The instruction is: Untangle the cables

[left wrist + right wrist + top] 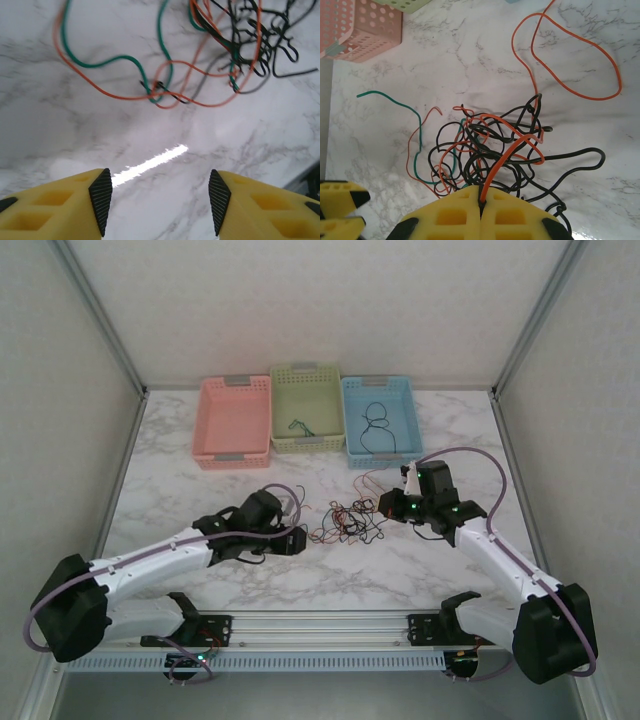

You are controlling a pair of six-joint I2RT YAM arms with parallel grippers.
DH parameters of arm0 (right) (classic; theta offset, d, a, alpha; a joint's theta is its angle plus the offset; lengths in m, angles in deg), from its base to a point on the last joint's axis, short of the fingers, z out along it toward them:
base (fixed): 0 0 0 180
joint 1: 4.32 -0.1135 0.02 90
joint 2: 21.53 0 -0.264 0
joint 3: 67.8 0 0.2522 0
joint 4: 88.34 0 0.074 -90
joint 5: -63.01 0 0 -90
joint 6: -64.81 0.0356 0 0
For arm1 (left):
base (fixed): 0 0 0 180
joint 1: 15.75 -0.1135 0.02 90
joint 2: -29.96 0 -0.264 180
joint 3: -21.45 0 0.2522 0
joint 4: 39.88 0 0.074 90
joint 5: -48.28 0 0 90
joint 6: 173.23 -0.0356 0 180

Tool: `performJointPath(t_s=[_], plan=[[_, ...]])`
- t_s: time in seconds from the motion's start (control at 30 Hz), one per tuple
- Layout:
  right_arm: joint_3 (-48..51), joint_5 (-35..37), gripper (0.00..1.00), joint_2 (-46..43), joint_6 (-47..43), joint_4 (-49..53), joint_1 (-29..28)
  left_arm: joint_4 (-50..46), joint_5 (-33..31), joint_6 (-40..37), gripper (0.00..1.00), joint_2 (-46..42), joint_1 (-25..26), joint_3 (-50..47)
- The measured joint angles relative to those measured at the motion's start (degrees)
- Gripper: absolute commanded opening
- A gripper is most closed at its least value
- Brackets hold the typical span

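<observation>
Right gripper (481, 204) pinched on an orange cable (499, 164); left gripper (159, 200) parted, empty.
Cables (485, 140) lie tangled just ahead of both: probably light, limp and snag-prone, best taken near a free end.

We see soft bright light, a shiny white streak on the table (45, 130) just below the cables (159, 89), which look slightly blurry.

Our left arm (150, 560) reaches from the lower left of the overhead frame toward the centre, and our left gripper (160, 202) tilts downward with its jaws parted around nothing. Our right arm (500, 555) comes in from the lower right, our right gripper (481, 206) pinched tight on a red-orange cable (497, 170).
</observation>
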Motion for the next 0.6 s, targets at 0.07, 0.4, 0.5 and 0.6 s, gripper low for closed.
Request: performJointPath(t_s=[0.07,0.4,0.5,0.6], plan=[[0.09,0.50,0.00,0.42,0.02,-0.28,0.00,1.07,-0.07,-0.70,0.52,0.00,1.86,0.15],[0.76,1.46,0.00,0.72,0.11,-0.33,0.00,7.13,0.94,-4.33,0.43,14.10,4.17,9.31],[0.79,2.08,0.00,0.74,0.31,-0.31,0.00,8.46,1.11,-4.07,0.41,17.81,4.20,12.57],[0.79,2.27,0.00,0.74,0.44,-0.28,0.00,9.68,1.11,-3.06,0.41,20.59,4.26,15.34]])
